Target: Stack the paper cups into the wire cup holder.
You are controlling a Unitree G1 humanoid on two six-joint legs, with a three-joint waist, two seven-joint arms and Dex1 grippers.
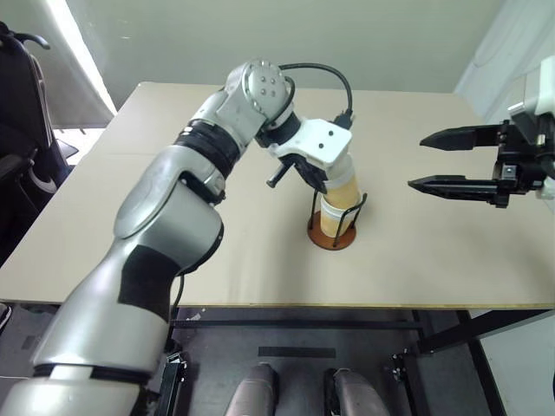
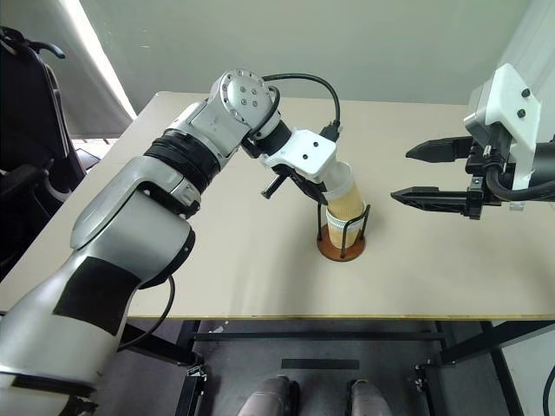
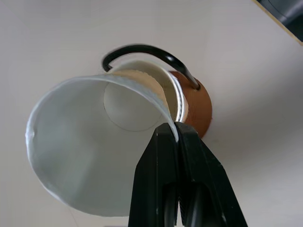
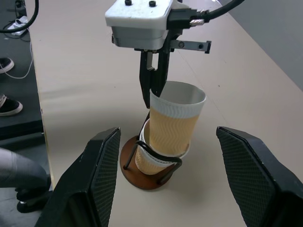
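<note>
Right wrist view: the top paper cup is pinched by its rim, mouth up, its long axis leaning a little off upright, and the narrow base points down into the cup below. That lower paper cup sits mouth up inside the wire cup holder, whose reddish-brown disc base rests flat on the tan table with the black wire loops rising around the cup's wall. The top cup's base is partly nested in the lower one; most of its tan-yellow rippled wall stands above the wires. Left wrist view looks into the held cup's white interior, with the two black fingers pressed together on the rim wall, one inside and one outside. Left eye view: the left arm reaches across the table from the left side, elbow bent, wrist angled steeply down over the holder, which stands near the middle of the table. The right gripper hangs in the air to the right of the holder, well apart from it, pointing toward it roughly level, its two fingers spread wide and empty.
</note>
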